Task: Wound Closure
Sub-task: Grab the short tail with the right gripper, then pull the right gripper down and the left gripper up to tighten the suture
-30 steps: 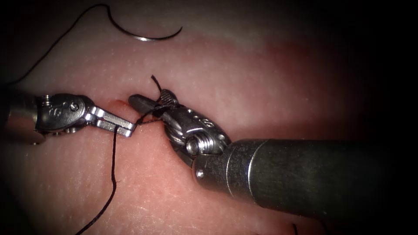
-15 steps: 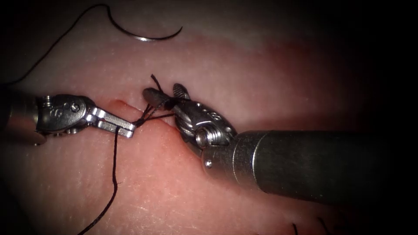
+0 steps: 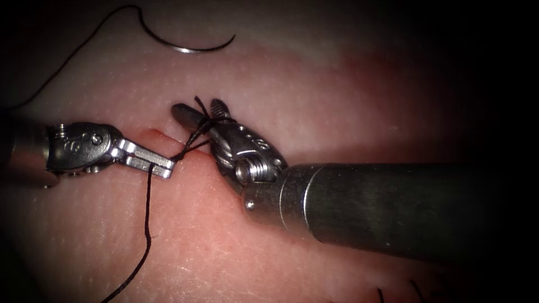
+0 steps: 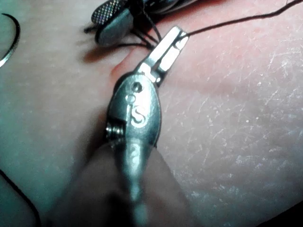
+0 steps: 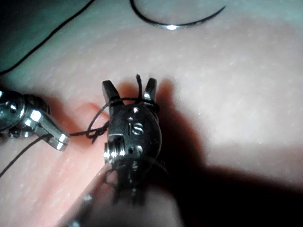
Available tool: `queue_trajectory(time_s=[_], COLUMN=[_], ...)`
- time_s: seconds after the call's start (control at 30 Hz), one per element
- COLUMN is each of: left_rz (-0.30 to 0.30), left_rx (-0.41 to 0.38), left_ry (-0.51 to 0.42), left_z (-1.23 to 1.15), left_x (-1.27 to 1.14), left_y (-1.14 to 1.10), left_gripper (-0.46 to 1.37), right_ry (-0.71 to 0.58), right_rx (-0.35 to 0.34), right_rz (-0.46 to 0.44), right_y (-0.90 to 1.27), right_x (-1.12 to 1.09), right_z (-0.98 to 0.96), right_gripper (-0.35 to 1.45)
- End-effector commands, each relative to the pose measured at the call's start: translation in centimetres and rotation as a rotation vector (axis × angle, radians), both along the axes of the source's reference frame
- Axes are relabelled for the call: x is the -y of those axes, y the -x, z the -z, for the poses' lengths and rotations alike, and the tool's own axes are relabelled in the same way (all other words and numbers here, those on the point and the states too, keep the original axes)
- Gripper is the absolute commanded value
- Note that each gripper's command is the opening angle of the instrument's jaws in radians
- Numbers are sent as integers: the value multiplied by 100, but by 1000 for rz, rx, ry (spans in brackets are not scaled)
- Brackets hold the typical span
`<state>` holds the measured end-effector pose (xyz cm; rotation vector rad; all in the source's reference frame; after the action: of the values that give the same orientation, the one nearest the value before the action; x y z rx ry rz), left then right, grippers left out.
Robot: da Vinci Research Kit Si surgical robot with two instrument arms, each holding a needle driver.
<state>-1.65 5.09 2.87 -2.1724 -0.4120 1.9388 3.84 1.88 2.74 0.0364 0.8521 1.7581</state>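
Observation:
My left tool (image 3: 167, 166) comes in from the left and is shut on the black thread (image 3: 147, 219) at the cut (image 3: 154, 134); the long strand hangs down from its jaws. In the left wrist view the left tool (image 4: 176, 37) pinches that thread. My right tool (image 3: 197, 108) stands open just right of it, with thread wound round its jaws and a short thread tail (image 3: 200, 101) standing between them. The right wrist view shows the same open right tool (image 5: 130, 88) and thread tail (image 5: 138, 81). The curved needle (image 3: 185, 48) lies free on the tissue (image 3: 314, 106), held by neither tool.
From the needle's end the thread (image 3: 67, 59) runs off to the left over the tissue. The tissue below the cut is pinkish-orange. The right tool's thick shaft (image 3: 393, 207) covers the lower right. Cut thread ends (image 3: 380, 293) lie at the bottom.
The right tool shifted right, then came back left and a little up, jaws still open round the short tail with the loops on them. The left tool and the needle stayed put.

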Motion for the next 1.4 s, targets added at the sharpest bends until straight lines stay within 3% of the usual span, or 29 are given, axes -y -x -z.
queue_trajectory(time_s=[0.03,0.23,0.67,0.73,0.77,0.8,0.83,1.4], left_rz=[-3,-3,-3,-3,-3,-3,-3,-5], left_rx=[2,3,3,3,3,3,3,1], left_ry=[0,0,-1,-1,-1,-2,-2,-19], left_z=[0,0,1,2,2,2,2,3], left_x=[0,0,0,0,0,0,0,-7], left_y=[0,0,0,0,0,0,0,-4], left_gripper=[-35,-35,-35,-35,-35,-35,-35,-35], right_ry=[-5,-32,-40,-40,-40,-40,-41,5], right_rx=[-13,-44,-47,-47,-47,-48,-48,-84], right_rz=[-10,-49,-49,-48,-48,-47,-47,-70], right_y=[0,-1,-2,-2,-1,0,1,11], right_x=[1,6,9,9,9,9,9,0], right_z=[0,3,5,5,5,6,6,21], right_gripper=[107,105,92,78,63,0,-33,-35])
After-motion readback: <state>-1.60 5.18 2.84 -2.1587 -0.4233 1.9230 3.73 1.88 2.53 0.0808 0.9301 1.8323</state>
